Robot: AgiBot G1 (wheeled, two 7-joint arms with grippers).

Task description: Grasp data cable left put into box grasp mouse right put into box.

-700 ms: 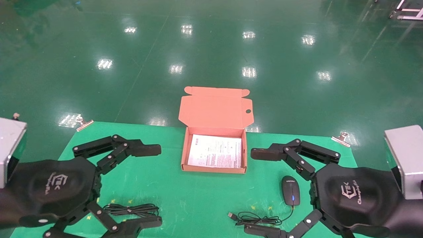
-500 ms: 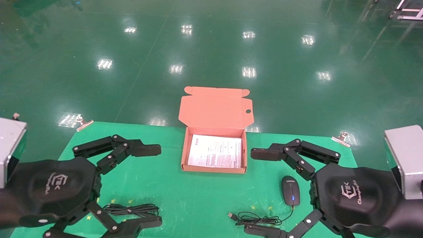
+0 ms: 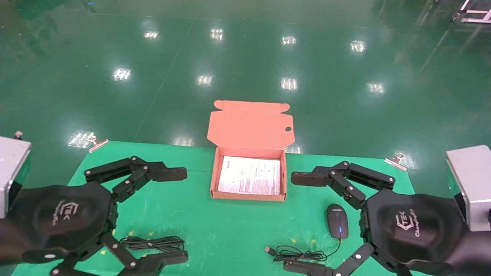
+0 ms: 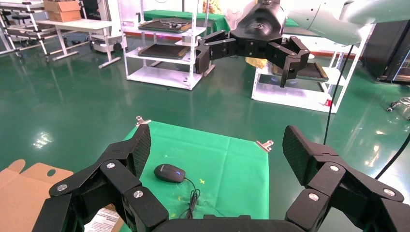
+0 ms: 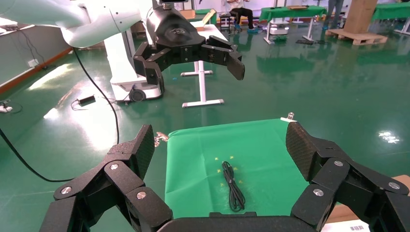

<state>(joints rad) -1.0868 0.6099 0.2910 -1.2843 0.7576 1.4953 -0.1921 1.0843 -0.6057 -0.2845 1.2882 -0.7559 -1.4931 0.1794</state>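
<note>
The salmon-orange box (image 3: 215,176) stands open at the table's far middle, lid flap up, a white printed sheet inside. The data cable (image 3: 152,243), a slim black bundle, lies at the front left, far below my open left gripper (image 3: 180,214), which hovers above the table. It also shows in the right wrist view (image 5: 232,187). The black mouse (image 3: 337,220) with its blue light lies at the front right, its cord and USB plug (image 3: 268,250) trailing left. My right gripper (image 3: 297,222) is open and empty, high above the table. The mouse also shows in the left wrist view (image 4: 169,172).
The green cloth (image 3: 215,226) covers the table, held by metal clips (image 3: 96,143) at the far corners. Small yellow crosses mark the cloth near the cable and the mouse. Green floor lies beyond the far edge.
</note>
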